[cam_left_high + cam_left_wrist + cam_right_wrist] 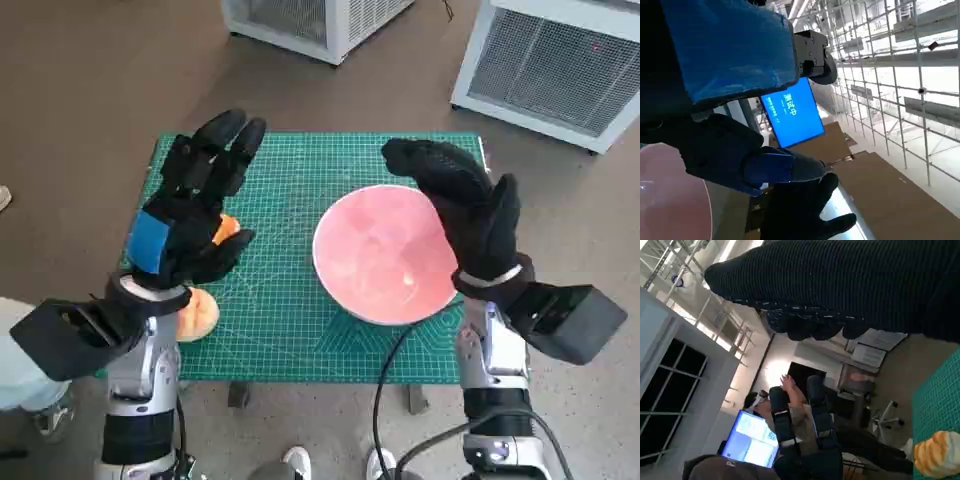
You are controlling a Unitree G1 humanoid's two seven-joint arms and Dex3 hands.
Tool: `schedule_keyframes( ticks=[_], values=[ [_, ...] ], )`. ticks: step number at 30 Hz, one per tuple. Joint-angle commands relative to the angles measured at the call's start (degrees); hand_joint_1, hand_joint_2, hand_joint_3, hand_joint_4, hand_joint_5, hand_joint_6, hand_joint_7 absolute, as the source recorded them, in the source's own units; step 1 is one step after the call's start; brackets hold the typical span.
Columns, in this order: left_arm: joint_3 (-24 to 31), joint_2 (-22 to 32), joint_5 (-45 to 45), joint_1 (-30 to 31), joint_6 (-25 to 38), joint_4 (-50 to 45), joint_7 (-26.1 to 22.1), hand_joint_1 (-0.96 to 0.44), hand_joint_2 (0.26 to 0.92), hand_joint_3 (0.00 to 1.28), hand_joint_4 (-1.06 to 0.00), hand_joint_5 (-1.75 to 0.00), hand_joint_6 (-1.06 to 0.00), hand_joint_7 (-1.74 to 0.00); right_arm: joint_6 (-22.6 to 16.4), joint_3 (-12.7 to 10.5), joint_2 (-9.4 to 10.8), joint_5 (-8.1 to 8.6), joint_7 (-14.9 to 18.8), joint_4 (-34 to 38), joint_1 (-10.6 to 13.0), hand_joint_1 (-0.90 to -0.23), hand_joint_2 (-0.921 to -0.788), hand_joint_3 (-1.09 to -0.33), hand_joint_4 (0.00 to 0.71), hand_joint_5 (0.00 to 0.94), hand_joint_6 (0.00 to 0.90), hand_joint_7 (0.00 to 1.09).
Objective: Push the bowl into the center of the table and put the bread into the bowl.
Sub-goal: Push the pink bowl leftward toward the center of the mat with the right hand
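From the head view, the pink bowl [384, 254] sits right of centre on the green cutting mat [280, 310] covering the tabletop. The right hand [462, 205] stands at the bowl's right rim, fingers spread, grasping nothing. The left hand [197, 195] hovers released above the mat's left side; the bread [197, 312] lies beside its wrist, near the mat's edge.

The left wrist view shows the bowl's rim [670, 195].

The right wrist view shows the bread [938, 454] on the mat [940, 390] and a standing person [790, 440].

Past my left hand, a blue screen [792, 115] carried a short line of pale Chinese characters, turned on its side; it seemed to read 测试中, though I could not be sure of it. The papers on the far wall [875, 347] behind my right hand were too blurred for me to read.
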Motion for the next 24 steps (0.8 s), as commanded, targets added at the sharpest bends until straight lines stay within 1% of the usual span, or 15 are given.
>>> schedule_keyframes(
  ticks=[1,24],
  values=[
    [0.35,0.5,-0.24,0.49,-0.36,0.12,-0.4,-0.61,0.921,0.3,-0.21,0.0,-0.08,-0.53,-0.21,-0.12,0.28,-0.12,-0.22,0.19,0.77,-0.679,-0.921,-0.729,0.18,0.001,-0.001,0.58],
    [0.47,0.53,-1.03,0.89,0.81,-0.09,-0.98,-0.62,0.921,0.3,-0.21,0.0,-0.1,-0.53,-0.77,-0.23,0.33,0.12,-0.04,1.1,0.57,-0.67,-0.921,-0.729,0.18,0.001,-0.001,0.58]
  ],
)
